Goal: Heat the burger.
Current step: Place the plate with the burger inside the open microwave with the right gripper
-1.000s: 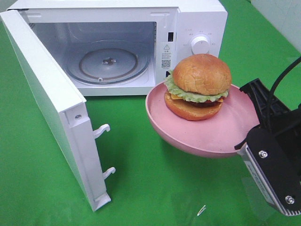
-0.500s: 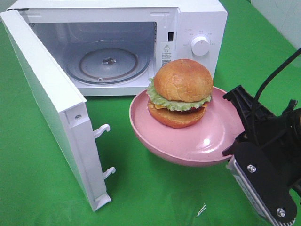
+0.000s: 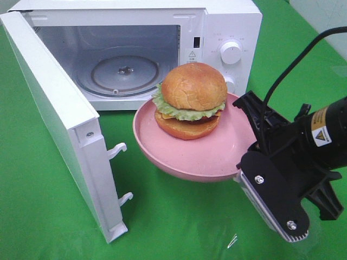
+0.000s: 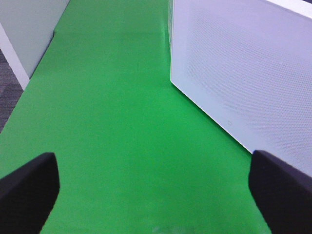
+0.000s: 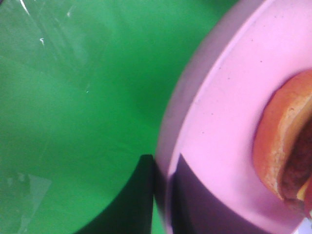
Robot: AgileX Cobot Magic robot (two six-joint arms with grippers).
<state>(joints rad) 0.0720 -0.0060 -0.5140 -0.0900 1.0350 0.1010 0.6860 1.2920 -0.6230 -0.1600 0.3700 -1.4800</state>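
Note:
The burger (image 3: 190, 100), with brown bun and green lettuce, sits on the round pink plate (image 3: 211, 154). The plate is held in the air in front of the open microwave (image 3: 230, 21), level with the right part of its cavity. My right gripper (image 3: 245, 160) is shut on the plate's right rim. In the right wrist view the right gripper (image 5: 163, 195) pinches the pink plate (image 5: 229, 112) with dark fingers (image 5: 139, 200) on both sides of the rim, and the burger (image 5: 285, 146) shows at the edge. My left gripper (image 4: 156, 195) is open over bare green cloth and holds nothing.
The microwave door (image 3: 54, 119) swings out to the left, its latch hooks (image 3: 116, 149) pointing right. A glass turntable (image 3: 124, 73) lies inside the cavity. A white dotted panel of the microwave (image 4: 243, 73) stands close beside the left gripper. Green cloth (image 3: 179, 216) covers the table.
My right gripper has carried the plate and burger leftward, toward the microwave opening. The left gripper stays open.

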